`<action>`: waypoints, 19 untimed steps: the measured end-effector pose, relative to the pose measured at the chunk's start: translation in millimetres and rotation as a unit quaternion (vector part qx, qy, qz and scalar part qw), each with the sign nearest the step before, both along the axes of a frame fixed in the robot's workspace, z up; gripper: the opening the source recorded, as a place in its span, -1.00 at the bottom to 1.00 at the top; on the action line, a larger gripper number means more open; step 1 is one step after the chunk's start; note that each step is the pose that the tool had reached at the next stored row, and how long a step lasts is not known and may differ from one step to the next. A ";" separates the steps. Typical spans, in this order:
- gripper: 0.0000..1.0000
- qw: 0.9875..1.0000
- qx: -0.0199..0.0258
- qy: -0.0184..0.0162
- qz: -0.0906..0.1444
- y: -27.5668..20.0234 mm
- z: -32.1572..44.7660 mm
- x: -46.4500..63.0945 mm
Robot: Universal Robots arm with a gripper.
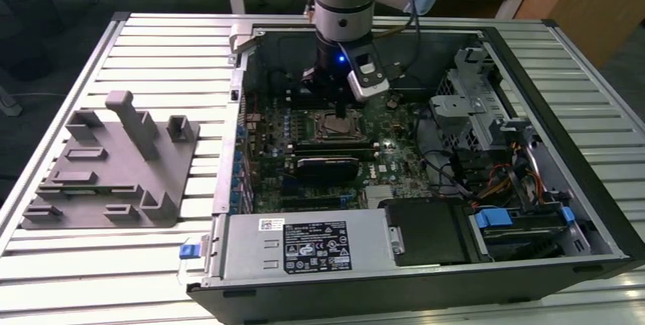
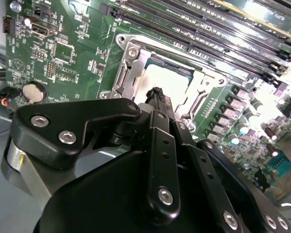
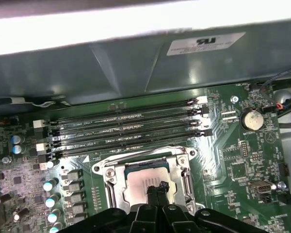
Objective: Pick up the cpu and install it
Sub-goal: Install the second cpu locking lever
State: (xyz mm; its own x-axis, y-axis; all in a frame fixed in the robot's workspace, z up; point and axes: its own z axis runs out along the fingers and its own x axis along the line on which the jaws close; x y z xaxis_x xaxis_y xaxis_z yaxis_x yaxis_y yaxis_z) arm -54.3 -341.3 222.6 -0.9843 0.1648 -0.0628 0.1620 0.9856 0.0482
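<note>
The open computer case (image 1: 524,125) lies flat on the slatted table (image 1: 151,45), motherboard (image 1: 403,155) facing up. The arm reaches down into the case from the table's far edge, and the gripper (image 1: 348,107) hangs over the socket frame (image 1: 337,125) in the far middle of the board. The cpu (image 3: 144,180) sits inside that frame, flat, its pale metal top showing in both wrist views, with the frame's metal edges around all four sides; in the second wrist view the cpu (image 2: 165,82) shows beyond the fingertips. It is square, so it has no long axis to speak of. It lies directly below the jaws, and the fingertips (image 3: 157,189) point at its top face, right of the middle in the first wrist view. The jaws are pressed together, the two black tips meeting in one narrow point, and they pinch nothing. I cannot tell whether the tips touch the chip or stand just above it. Judging by how it lies level within the frame, the cpu looks already placed in the socket. The memory slots (image 3: 126,128) run alongside the frame, toward the case wall. A grey plastic fixture (image 1: 106,166) stands near the table's edge at the exterior view's left, well apart from the case.
</note>
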 end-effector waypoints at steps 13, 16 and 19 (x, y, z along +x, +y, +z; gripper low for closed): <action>-0.79 1.000 0.000 0.000 0.000 0.0 16.1 0.0; -0.79 1.000 0.000 0.000 0.000 -0.4 16.2 0.0; -0.79 1.000 0.000 0.000 0.000 -1.5 16.1 0.0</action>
State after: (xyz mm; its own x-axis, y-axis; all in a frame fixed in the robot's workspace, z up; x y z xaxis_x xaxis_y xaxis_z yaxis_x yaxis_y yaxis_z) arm -54.3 -342.8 238.7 -0.9843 0.1647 -0.0628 0.1619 0.9856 0.0481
